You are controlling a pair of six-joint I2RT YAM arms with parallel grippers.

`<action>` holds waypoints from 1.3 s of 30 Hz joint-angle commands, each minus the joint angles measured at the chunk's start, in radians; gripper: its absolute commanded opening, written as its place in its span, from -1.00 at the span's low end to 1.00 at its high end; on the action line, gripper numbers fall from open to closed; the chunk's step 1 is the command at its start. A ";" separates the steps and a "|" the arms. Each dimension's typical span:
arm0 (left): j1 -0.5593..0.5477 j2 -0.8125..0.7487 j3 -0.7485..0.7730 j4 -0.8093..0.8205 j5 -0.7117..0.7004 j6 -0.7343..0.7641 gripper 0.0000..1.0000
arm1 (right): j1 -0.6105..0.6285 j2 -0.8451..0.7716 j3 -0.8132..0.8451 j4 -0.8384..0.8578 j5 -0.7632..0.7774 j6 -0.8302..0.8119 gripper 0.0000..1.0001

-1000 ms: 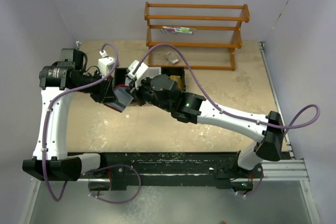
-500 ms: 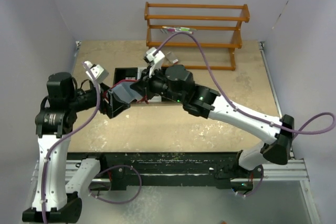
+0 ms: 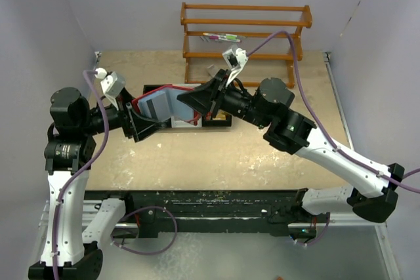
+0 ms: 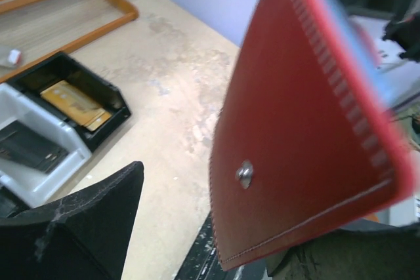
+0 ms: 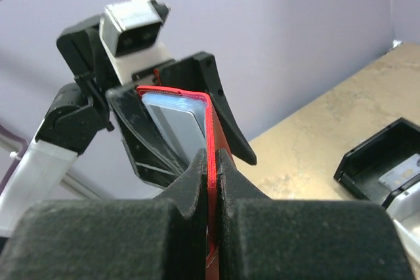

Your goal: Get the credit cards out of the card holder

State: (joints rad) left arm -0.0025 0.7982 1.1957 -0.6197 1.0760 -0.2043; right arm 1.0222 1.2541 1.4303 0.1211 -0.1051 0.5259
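The small red leather-like folding card holder [image 3: 172, 100] hangs in the air above the counter [image 3: 197, 155], over the near edge of the black-and-white three-compartment tray [image 4: 108, 119]. The right gripper [image 5: 210, 162] pinches it along one thin edge, jaws closed tight on the leather. The left gripper [image 3: 146, 124] stands wide at the holder's other end, one finger on each side and neither touching it. A thin grey-silver plastic credit card [image 5: 176, 122] shows inside the open fold, near the left gripper.

The main risk is the left gripper closing on the wrong layer. If it catches the red cover along with the card, a pull would likely drag the whole card holder out of the right gripper's narrow pinch. The holder would then drop onto the counter or into the tray. The grey card probably sits snugly in its sleeve, so a shallow bite may slide off it. The two grippers are also close together, so a misjudged reach could knock them into each other.
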 commanded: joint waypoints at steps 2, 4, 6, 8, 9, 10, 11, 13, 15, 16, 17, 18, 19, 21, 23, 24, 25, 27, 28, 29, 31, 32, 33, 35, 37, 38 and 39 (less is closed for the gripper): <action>-0.001 0.004 0.033 0.202 0.193 -0.233 0.44 | -0.003 -0.026 -0.022 0.065 -0.047 0.065 -1.00; -0.003 -0.003 0.030 0.262 0.199 -0.304 0.44 | -0.002 -0.024 -0.018 0.061 -0.059 0.074 -1.00; -0.001 -0.010 0.028 0.295 0.198 -0.348 0.42 | -0.003 -0.025 -0.017 0.059 -0.068 0.082 -1.00; -0.001 -0.013 0.030 0.303 0.187 -0.357 0.30 | -0.002 -0.032 -0.023 0.057 -0.070 0.094 -1.00; -0.001 -0.014 0.031 0.295 0.180 -0.347 0.22 | -0.002 -0.036 -0.026 0.057 -0.069 0.099 -1.00; -0.001 -0.015 0.033 0.268 0.168 -0.322 0.14 | -0.003 -0.040 -0.030 0.057 -0.069 0.107 -1.00; -0.001 -0.016 0.036 0.241 0.152 -0.294 0.03 | -0.002 -0.044 -0.035 0.061 -0.072 0.113 -1.00; -0.002 -0.012 0.039 0.202 0.125 -0.256 -0.23 | -0.004 -0.050 -0.047 0.070 -0.087 0.128 -1.00; -0.001 -0.003 0.043 0.183 0.123 -0.246 -0.39 | -0.004 -0.056 -0.063 0.081 -0.104 0.145 -1.00; -0.001 0.001 0.045 0.185 0.133 -0.254 -0.42 | -0.006 -0.060 -0.075 0.094 -0.119 0.152 -1.00; -0.002 0.004 0.042 0.197 0.153 -0.268 -0.43 | -0.009 -0.064 -0.088 0.106 -0.132 0.160 -1.00; -0.001 0.003 0.037 0.221 0.190 -0.291 -0.42 | -0.015 -0.068 -0.099 0.114 -0.146 0.168 -1.00; -0.002 0.000 0.027 0.262 0.227 -0.325 -0.41 | -0.022 -0.071 -0.109 0.124 -0.163 0.179 -1.00; -0.002 -0.010 0.006 0.338 0.276 -0.404 -0.42 | -0.037 -0.072 -0.129 0.150 -0.202 0.202 -1.00; -0.001 -0.014 0.001 0.354 0.299 -0.425 -0.46 | -0.053 -0.065 -0.138 0.173 -0.248 0.224 -1.00; -0.001 -0.009 -0.002 0.358 0.319 -0.438 -0.48 | -0.064 -0.057 -0.139 0.179 -0.276 0.234 -1.00; -0.002 -0.004 -0.005 0.364 0.342 -0.457 -0.49 | -0.076 -0.049 -0.139 0.182 -0.301 0.244 -1.00; -0.001 0.008 -0.011 0.364 0.370 -0.481 -0.58 | -0.109 -0.037 -0.146 0.187 -0.350 0.269 -1.00; -0.001 0.014 -0.010 0.356 0.381 -0.482 -0.63 | -0.127 -0.035 -0.156 0.202 -0.372 0.291 -1.00; -0.002 0.017 -0.009 0.346 0.391 -0.481 -0.64 | -0.146 -0.037 -0.183 0.233 -0.394 0.317 -1.00; -0.001 0.017 -0.012 0.335 0.398 -0.481 -0.64 | -0.167 -0.044 -0.220 0.304 -0.423 0.366 -1.00; -0.002 0.016 -0.015 0.332 0.395 -0.481 -0.63 | -0.172 -0.050 -0.233 0.329 -0.423 0.383 -1.00; -0.001 0.016 -0.019 0.330 0.388 -0.481 -0.63 | -0.172 -0.056 -0.243 0.356 -0.418 0.392 -1.00; -0.001 0.014 -0.032 0.323 0.370 -0.482 -0.58 | -0.172 -0.067 -0.258 0.396 -0.413 0.408 -1.00; -0.002 0.012 -0.062 0.328 0.341 -0.499 -0.52 | -0.172 -0.079 -0.270 0.433 -0.405 0.427 -1.00; -0.001 0.012 -0.078 0.344 0.332 -0.515 -0.50 | -0.172 -0.084 -0.274 0.444 -0.401 0.432 -1.00; -0.001 0.013 -0.096 0.366 0.328 -0.538 -0.47 | -0.172 -0.090 -0.276 0.446 -0.397 0.436 -1.00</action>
State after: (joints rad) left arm -0.0021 0.8238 1.1408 -0.3111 1.4052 -0.6750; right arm 0.8627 1.2148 1.1530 0.4091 -0.5049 0.9066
